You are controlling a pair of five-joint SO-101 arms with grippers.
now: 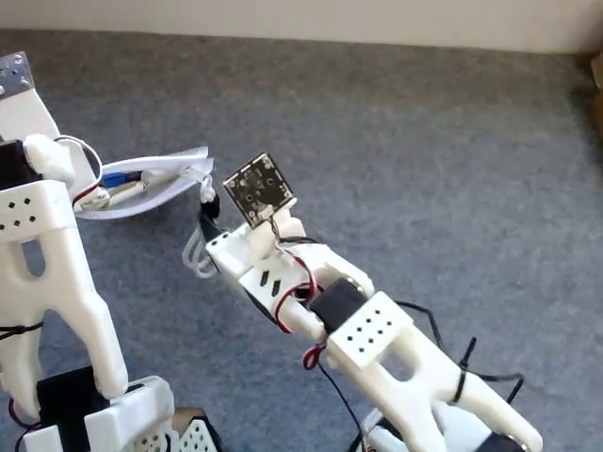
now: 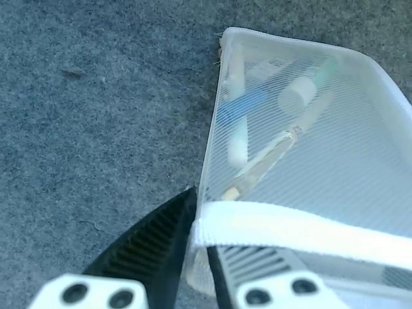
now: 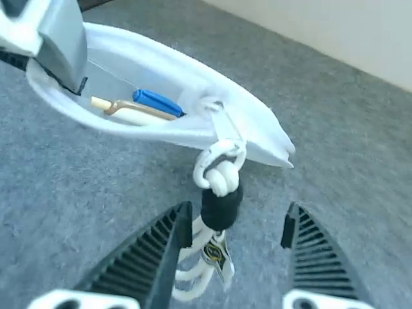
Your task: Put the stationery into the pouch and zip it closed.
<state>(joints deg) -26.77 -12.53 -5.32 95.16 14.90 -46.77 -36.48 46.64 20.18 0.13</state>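
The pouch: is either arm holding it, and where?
Yes. The left end effector is shut on the pouch, on its white zipper edge at one end. The right end effector is open, with the zipper pull between its fingers, gripping nothing.

In the high view the white left arm (image 1: 47,245) covers the 9 o'clock end of the white translucent mesh pouch (image 1: 179,184). Seen through the mesh in the left wrist view, the stationery (image 2: 264,129) blurs to a blue shape, white cylinders and a pale pen, and the pouch runs off the picture's edge. In the right wrist view the white looped zipper cord (image 3: 219,174) hangs fully in view.
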